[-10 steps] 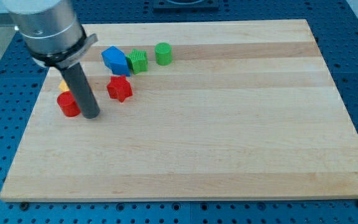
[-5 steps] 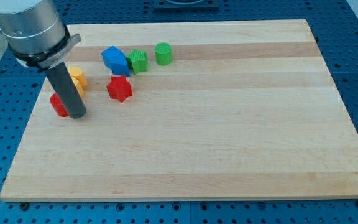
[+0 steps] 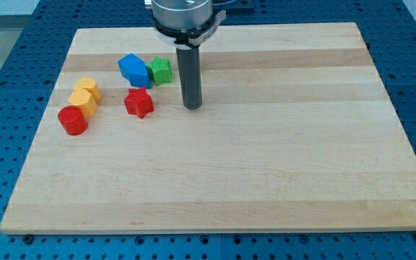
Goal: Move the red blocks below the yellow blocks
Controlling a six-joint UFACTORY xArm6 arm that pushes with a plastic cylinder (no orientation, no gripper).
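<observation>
Gripper: none on this arm; it ends in a plain dark rod that cannot open, close or hold, and nothing is touching it.
My tip: on the counter, in the upper middle of the view, standing clear of every block.
Nearest block: the red star block, to the view's left of my tip at about the same height in the view, with bare wood between them.
Above that: the green block and the blue block, side by side and touching, up and to the left of my tip.
Hidden: the rod covers part of the board just right of the green block; what lies behind it cannot be told.
Yellow blocks: two, touching, stacked on a slant near the view's left edge.
Red cylinder: touching the lower yellow block, already below and slightly left of the pair.
Deciding relation: the red star sits right of the yellow pair, level with it rather than below.
Likely move: I judge my tip must come round above the star and push it down and leftward.
</observation>
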